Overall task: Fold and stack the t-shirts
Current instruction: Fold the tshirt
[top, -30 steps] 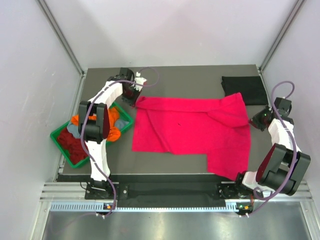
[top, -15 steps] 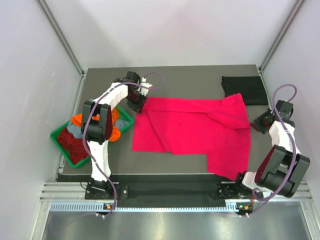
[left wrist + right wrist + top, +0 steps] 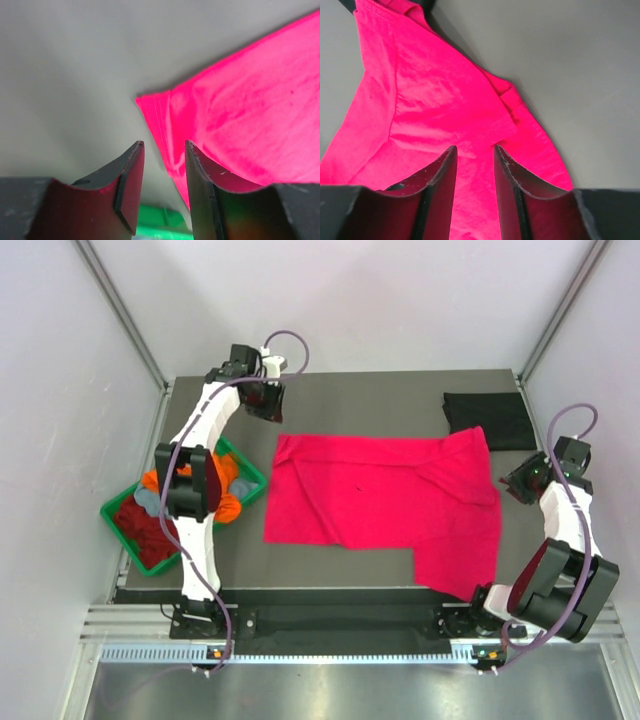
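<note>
Jaws of my left gripper (image 3: 162,145) stood apart with nothing between them, near the far left corner of the pink-red t-shirt (image 3: 385,495). That arm was stretched far over the table (image 3: 380,400). My right gripper (image 3: 474,148) was also spread and empty by the shirt's right edge, its arm bent upward. The shirt lay flat at mid-table.

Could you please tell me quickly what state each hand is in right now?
Left hand: open, holding nothing, near a corner of the pink t-shirt.
Right hand: open, holding nothing.
</note>
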Tool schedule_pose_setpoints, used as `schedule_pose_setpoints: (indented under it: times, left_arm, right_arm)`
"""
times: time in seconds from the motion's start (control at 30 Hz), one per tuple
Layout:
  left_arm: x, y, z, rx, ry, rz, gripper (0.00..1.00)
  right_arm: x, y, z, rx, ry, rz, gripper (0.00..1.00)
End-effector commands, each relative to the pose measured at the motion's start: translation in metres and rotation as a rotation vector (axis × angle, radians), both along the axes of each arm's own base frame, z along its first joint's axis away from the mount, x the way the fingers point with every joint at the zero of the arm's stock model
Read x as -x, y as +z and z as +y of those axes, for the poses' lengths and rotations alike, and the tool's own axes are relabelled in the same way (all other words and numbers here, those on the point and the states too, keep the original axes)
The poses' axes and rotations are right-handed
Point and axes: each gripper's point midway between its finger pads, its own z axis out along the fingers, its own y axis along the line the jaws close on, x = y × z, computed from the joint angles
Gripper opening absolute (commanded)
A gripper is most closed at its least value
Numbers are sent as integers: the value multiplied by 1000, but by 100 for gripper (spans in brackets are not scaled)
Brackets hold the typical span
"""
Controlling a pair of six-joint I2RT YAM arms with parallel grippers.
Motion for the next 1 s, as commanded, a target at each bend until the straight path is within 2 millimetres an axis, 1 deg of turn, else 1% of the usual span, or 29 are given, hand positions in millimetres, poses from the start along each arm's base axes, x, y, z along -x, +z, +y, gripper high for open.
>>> schedule_pose_setpoints:
  times: [0.0, 0.03, 0.07, 0.1, 0.13, 0.2, 0.23, 0.3, 0.33, 0.37, 0.4, 0.43, 0.47, 0.5, 0.53, 0.57, 0.6, 0.63, 0.67, 0.7, 0.73, 0.77, 0.8, 0.83, 0.97]
  left_arm:
    - [-8, -27, -17, 66, -46, 46, 44]
    - [-9, -37, -18, 66, -47, 63, 43]
    - [-12, -42, -19, 70, -46, 58, 44]
    - [-13, -47, -21, 78, -44, 67, 45]
    - [-15, -56, -22, 83, -42, 79, 45]
    - [-20, -61, -25, 97, -39, 74, 45]
    - [-22, -68, -25, 98, -39, 78, 45]
    - [-28, -72, -25, 97, -28, 65, 45]
    - [-32, -74, -25, 91, -22, 60, 45]
    - [-34, -76, -24, 84, -17, 55, 45]
    - [-37, -77, -22, 74, -8, 49, 45]
    - [-39, -80, -21, 70, -4, 50, 45]
    - [-40, -83, -19, 60, 6, 54, 45]
    - [-40, -85, -16, 44, 17, 58, 45]
    - [-40, -91, -14, 30, 20, 68, 45]
    - [-40, -94, -11, 16, 26, 69, 45]
    - [-39, -100, -9, 0, 26, 78, 44]
    - [-39, -102, -5, -20, 36, 78, 44]
    - [-39, -103, -4, -29, 34, 77, 44]
    - [-39, -105, -3, -34, 36, 76, 44]
    - [-41, -107, -1, -45, 40, 73, 44]
    - [-42, -107, 0, -52, 41, 69, 44]
    - [-43, -107, 1, -57, 44, 63, 44]
    - [-44, -109, 2, -62, 48, 64, 44]
    - [-50, -108, -3, -35, 53, 49, 44]
  right_arm:
    - [-15, 24, 0, 41, 32, -77, 36]
    - [-18, 24, 1, 47, 39, -83, 36]
    - [-20, 22, 6, 46, 57, -82, 38]
    - [-22, 22, 7, 52, 68, -85, 39]
    - [-26, 19, 9, 48, 81, -74, 39]
    - [-32, 18, 13, 51, 120, -74, 42]
    - [-40, 20, 17, 43, 154, -90, 43]
    - [-50, 24, 24, 62, 227, -104, 48]
    - [-59, 28, 23, 67, 245, -105, 49]
    - [-65, 30, 28, 85, 283, -109, 51]
    - [-74, 39, 29, 100, 303, -130, 52]
    - [-80, 34, 31, 103, 321, -123, 53]
    - [-85, 34, 37, 112, 356, -122, 55]
    - [-94, 41, 38, 126, 372, -138, 55]
    - [-100, 33, 39, 123, 387, -121, 56]
    - [-105, 32, 41, 136, 416, -122, 58]
    - [-114, 39, 41, 147, 433, -141, 59]
    - [-119, 30, 41, 142, 448, -119, 61]
    - [-123, 29, 38, 158, 462, -115, 62]
    - [-131, 35, 34, 180, 458, -126, 62]
    - [-136, 30, 32, 184, 463, -115, 63]
    - [-139, 30, 29, 201, 473, -114, 63]
    - [-147, 38, 25, 225, 474, -125, 63]
    - [-149, 32, 24, 221, 479, -106, 63]
    - [-163, 30, 15, 259, 518, -83, 61]
